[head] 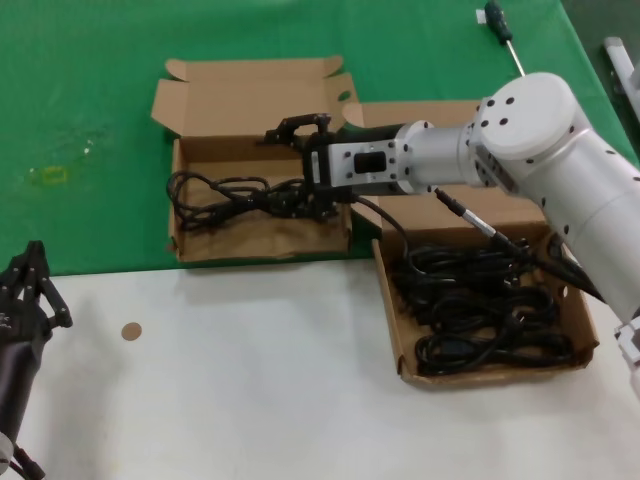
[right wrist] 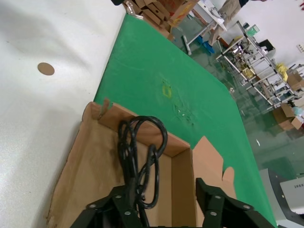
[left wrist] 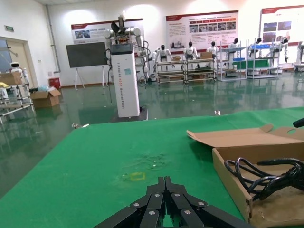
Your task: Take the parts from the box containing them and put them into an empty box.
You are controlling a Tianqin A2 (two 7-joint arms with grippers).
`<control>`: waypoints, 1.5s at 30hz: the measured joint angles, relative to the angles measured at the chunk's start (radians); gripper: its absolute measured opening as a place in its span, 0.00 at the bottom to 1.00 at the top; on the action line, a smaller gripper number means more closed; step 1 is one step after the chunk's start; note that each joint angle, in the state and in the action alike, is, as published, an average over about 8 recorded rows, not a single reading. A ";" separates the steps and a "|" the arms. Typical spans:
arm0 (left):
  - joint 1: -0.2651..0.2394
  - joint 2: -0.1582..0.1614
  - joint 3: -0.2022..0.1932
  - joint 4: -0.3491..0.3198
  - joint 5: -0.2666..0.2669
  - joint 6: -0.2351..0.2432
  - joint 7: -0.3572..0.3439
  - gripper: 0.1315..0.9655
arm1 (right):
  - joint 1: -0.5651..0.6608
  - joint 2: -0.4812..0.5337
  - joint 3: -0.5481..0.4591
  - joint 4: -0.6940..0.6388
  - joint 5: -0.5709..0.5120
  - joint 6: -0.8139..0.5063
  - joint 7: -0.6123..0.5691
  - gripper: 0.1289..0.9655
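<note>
Reaching across from the wider box (head: 585, 335), the right gripper (head: 305, 165) hangs low inside the narrower box (head: 260, 243), its jaws spread apart with one looped power cord (head: 225, 195) lying on the cardboard floor between and below them. Nothing appears clamped; the cord seems to rest on the box floor. Beside the narrower box, on the robot's right, the wider box holds the remaining cords (head: 485, 305) in a tangled heap. Nearer the robot than the narrower box, at the worktop's (head: 250, 380) edge, the left gripper (head: 35, 290) sits parked, its jaws closed and empty. The risk now is a snag: a loop catching on an open finger as the arm lifts would drag the cord back out.
</note>
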 joint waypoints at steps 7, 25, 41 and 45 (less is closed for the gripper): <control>0.000 0.000 0.000 0.000 0.000 0.000 0.000 0.02 | 0.002 0.005 0.004 0.000 0.003 -0.001 -0.006 0.45; 0.000 0.000 0.000 0.000 0.000 0.000 0.000 0.03 | -0.024 0.056 0.016 0.100 0.011 -0.014 0.051 0.84; 0.000 0.000 0.000 0.000 0.000 0.000 0.000 0.13 | -0.153 0.064 0.074 0.204 0.052 0.081 0.117 0.98; 0.000 0.000 0.000 0.000 0.000 0.000 0.000 0.17 | -0.211 0.068 0.099 0.250 0.071 0.123 0.145 0.99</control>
